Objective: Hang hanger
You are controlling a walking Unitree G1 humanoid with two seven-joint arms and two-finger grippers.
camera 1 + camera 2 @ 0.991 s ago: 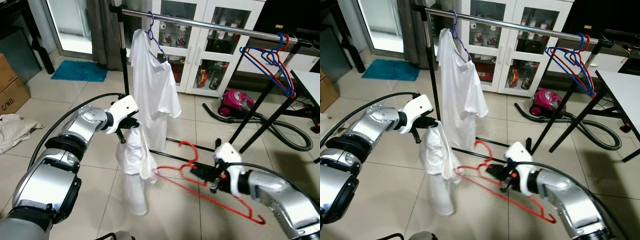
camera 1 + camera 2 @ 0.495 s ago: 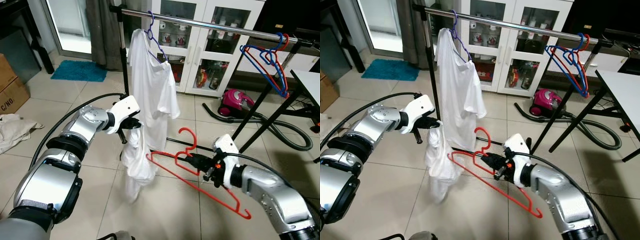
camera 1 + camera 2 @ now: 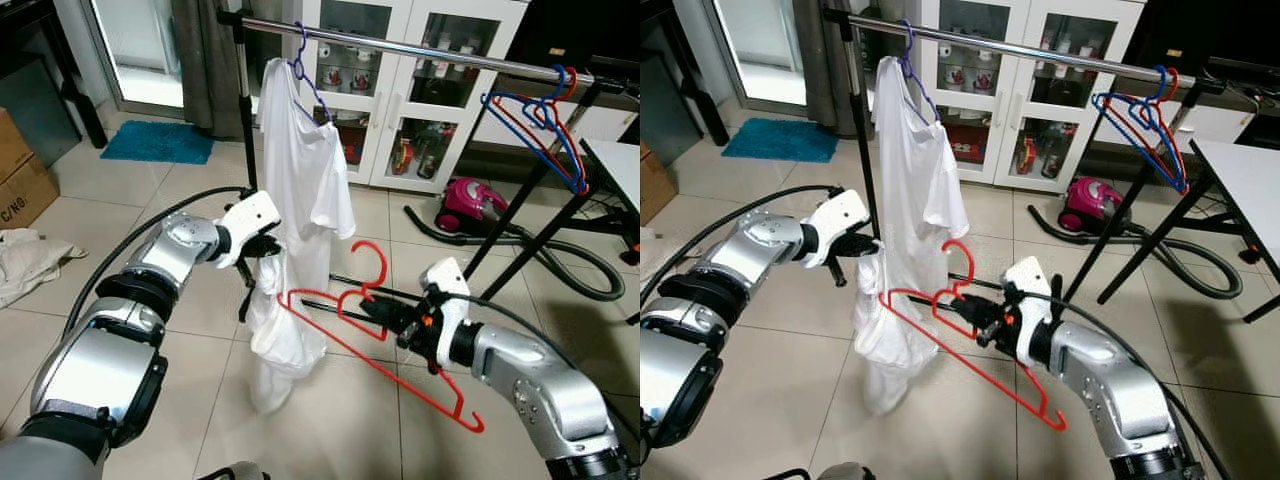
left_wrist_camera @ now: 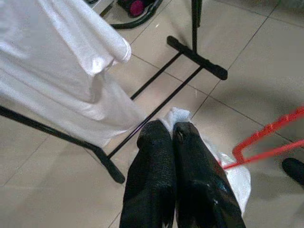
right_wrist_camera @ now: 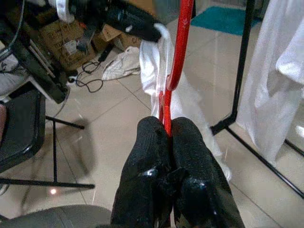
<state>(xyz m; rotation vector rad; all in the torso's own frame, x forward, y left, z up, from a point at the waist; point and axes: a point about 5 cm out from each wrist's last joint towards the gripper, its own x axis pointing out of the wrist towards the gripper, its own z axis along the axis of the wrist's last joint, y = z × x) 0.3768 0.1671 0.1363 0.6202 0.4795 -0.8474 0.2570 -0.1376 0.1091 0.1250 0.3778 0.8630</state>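
Note:
My left gripper (image 3: 262, 247) is shut on the top of a white garment (image 3: 280, 330) that hangs down from it toward the floor. My right gripper (image 3: 392, 312) is shut on a red hanger (image 3: 372, 345), gripping it below the hook. The hanger's left tip touches or enters the hanging garment. In the left wrist view the black fingers (image 4: 156, 142) pinch the white cloth (image 4: 176, 114). In the right wrist view the red hanger (image 5: 178, 52) rises from the shut fingers (image 5: 152, 133). Above runs the chrome clothes rail (image 3: 420, 50).
A white t-shirt (image 3: 305, 180) on a purple hanger hangs from the rail at the left. Blue and red hangers (image 3: 540, 120) hang at the rail's right end. A pink vacuum cleaner (image 3: 470, 205), a white glass cabinet (image 3: 400, 90), cardboard boxes (image 3: 20, 170) and the rack's black floor bars (image 3: 360, 285) surround me.
My right gripper has lifted the red hanger a little higher and carried it left, up to the garment. The left gripper has stayed put; the garment swings slightly.

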